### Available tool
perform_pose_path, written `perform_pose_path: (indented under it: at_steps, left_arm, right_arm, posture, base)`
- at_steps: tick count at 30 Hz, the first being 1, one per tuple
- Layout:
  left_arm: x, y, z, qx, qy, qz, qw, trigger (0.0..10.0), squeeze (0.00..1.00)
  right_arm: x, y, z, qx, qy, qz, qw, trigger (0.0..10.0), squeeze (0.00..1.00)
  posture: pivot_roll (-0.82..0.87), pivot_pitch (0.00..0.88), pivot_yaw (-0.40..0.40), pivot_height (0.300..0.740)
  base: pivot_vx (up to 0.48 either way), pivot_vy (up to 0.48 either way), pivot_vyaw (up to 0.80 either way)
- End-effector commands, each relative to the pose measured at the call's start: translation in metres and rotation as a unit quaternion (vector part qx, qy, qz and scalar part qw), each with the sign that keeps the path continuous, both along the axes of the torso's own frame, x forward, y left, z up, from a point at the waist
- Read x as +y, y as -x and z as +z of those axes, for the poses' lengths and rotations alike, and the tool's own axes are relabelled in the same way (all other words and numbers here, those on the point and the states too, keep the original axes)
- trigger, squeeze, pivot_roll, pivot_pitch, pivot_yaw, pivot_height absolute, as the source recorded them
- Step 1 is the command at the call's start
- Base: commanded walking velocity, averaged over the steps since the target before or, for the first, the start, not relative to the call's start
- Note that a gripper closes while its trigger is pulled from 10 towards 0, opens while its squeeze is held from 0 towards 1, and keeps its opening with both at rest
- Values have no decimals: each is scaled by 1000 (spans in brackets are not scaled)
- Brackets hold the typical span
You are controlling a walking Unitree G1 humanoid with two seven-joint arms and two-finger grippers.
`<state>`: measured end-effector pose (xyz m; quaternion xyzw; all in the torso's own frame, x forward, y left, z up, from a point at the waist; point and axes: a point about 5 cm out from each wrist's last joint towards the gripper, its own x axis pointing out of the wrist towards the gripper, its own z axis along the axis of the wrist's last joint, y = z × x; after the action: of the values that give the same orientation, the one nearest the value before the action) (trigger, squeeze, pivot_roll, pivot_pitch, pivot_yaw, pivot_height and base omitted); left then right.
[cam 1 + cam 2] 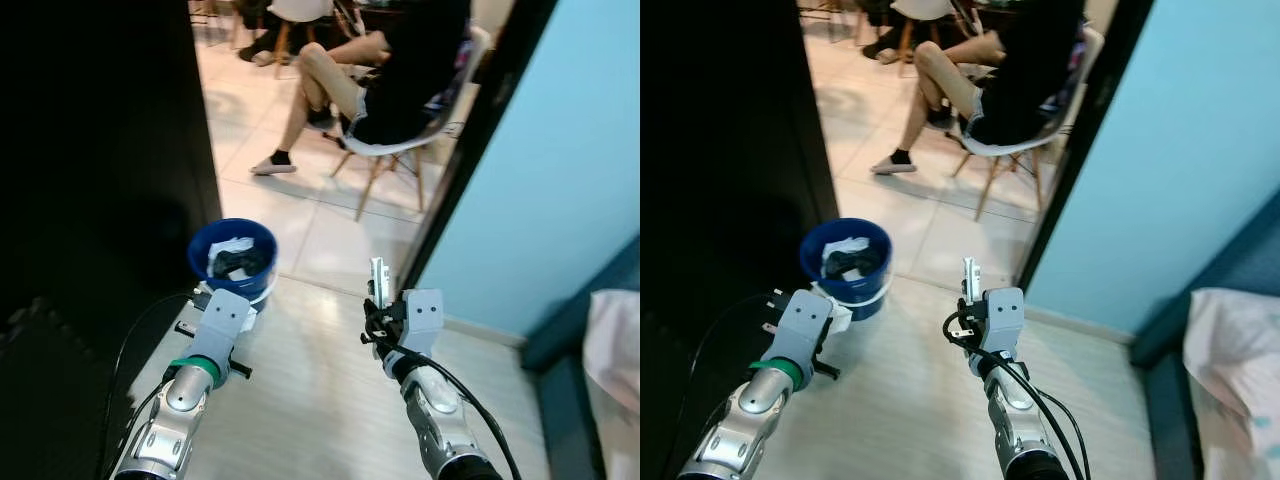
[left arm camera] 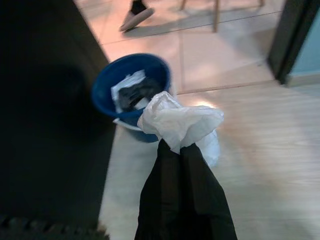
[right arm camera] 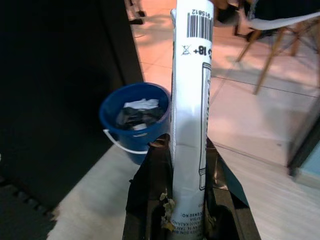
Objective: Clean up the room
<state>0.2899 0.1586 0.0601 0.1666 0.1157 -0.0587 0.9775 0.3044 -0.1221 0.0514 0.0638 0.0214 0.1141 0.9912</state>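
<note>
The blue bucket (image 1: 233,258) stood by the doorway just beyond the left gripper (image 2: 177,150), already holding some crumpled rubbish. That gripper was pinched shut on a wad of white tissue (image 2: 179,121) close to the bucket's near rim; the right gripper (image 3: 182,200) clamped a flat white packet (image 3: 191,100) upright, further right – both pieces were collected, it seemed, but not yet dropped in

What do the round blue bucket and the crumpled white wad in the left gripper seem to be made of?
The round blue bucket looks like smooth moulded plastic: even colour, slight sheen, thin white handle. The crumpled white wad in the left gripper looks like tissue or thin paper: soft matte creases, though thin plastic film cannot be ruled out.
</note>
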Motion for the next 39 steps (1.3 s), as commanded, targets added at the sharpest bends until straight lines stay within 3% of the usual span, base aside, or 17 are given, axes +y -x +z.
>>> perform_pose_path:
  at_steps: [1,16,39]
  left_arm:
    - [-1,3,-3,6,-3,-3,1000,10000,0]
    - [0,1,-3,5,-6,-4,1000,10000,0]
    - [0,0,-3,1,-11,-16,1000,10000,0]
  right_arm:
    - [-1,2,-3,9,-6,-6,1000,10000,0]
    - [-3,2,-4,10,0,-17,1000,10000,0]
    - [-11,5,-11,29,13,-48,998,10000,0]
  posture:
    - [154,33,-7,740]
    - [154,33,-7,740]
    - [144,45,5,740]
  base:
    - [0,0,775]
    - [0,0,615]
    - [438,0,0]
